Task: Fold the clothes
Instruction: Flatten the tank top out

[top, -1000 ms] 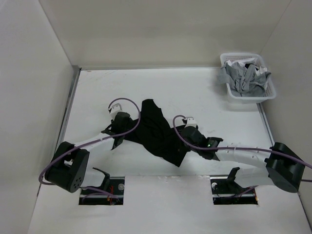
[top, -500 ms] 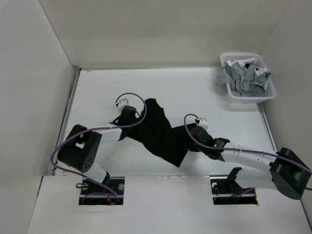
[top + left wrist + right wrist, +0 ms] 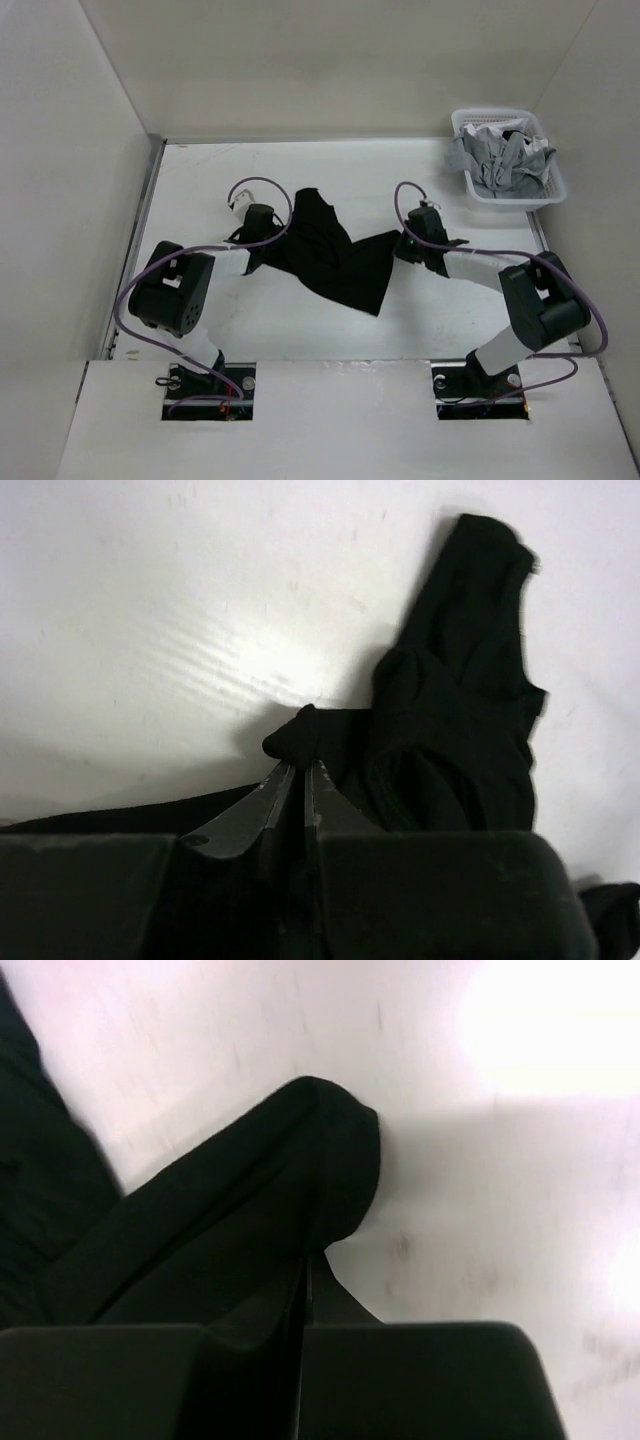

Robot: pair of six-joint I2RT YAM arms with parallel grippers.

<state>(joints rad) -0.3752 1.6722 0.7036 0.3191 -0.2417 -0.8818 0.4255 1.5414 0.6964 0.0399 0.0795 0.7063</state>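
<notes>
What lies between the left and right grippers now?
The plain black fabric T-shirt, bunched, spans from left gripper to right gripper, both shut on it; the top view shows this.

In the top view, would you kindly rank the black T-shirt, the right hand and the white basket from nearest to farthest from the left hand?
1. The black T-shirt, pinched in the left hand itself, at table centre.
2. The right hand, across the shirt on the right side.
3. The white basket, at the far right corner.
</notes>
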